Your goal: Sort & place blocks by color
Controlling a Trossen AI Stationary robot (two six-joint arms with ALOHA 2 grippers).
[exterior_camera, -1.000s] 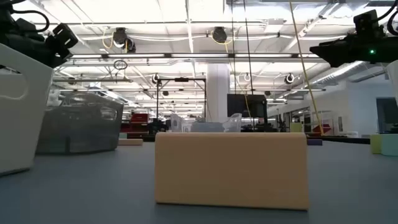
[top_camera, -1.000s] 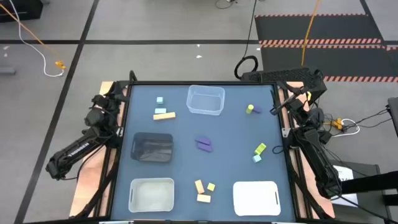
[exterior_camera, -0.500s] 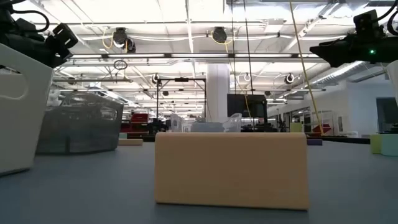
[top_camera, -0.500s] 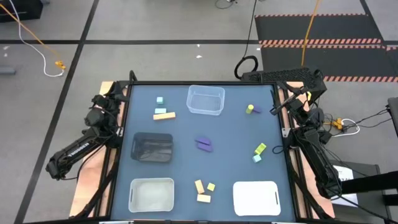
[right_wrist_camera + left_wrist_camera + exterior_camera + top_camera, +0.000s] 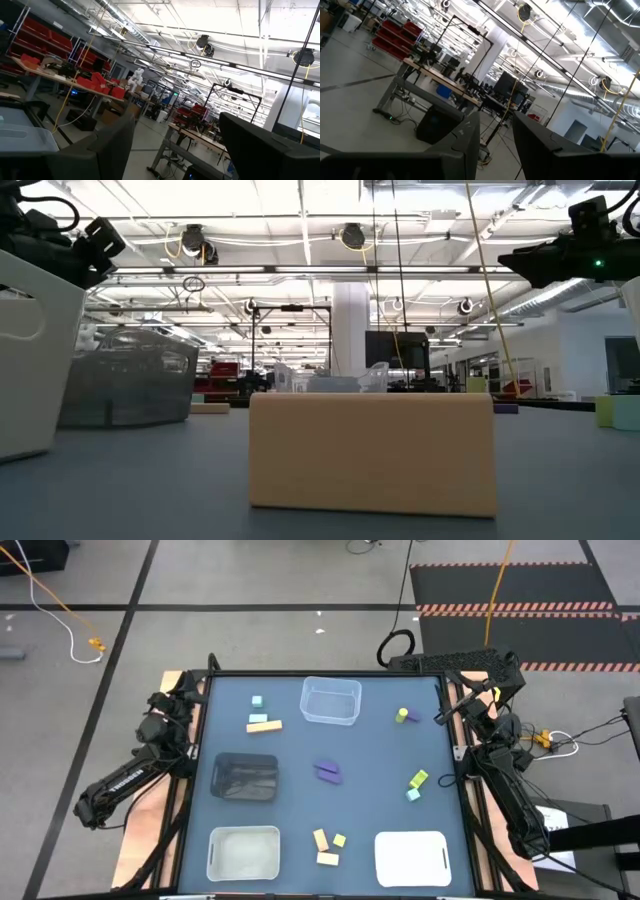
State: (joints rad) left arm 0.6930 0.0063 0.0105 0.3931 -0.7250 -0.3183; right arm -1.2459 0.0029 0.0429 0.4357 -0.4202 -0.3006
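Low view — an orange block (image 5: 371, 452) partly hides the clear bin (image 5: 330, 380).

matt blue-grey table (image 5: 380, 770), clear glossy plastic bin (image 5: 330, 702), smooth matt pale orange block (image 5: 372, 452).

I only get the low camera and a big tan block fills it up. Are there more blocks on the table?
Observer: Yes. From above, your pale orange bar lies at the near edge with two more pale orange blocks close behind it.
Operator: Any purple ones?
Observer: A purple pair sits mid-table, right of the black bin.
Operator: Where are the robot's hands?
Observer: Both are parked off the table's sides: left gripper partly open, right gripper open, neither holding anything.
Operator: Is anything in the clear bin?
Observer: The clear bin at the far side looks empty from above.
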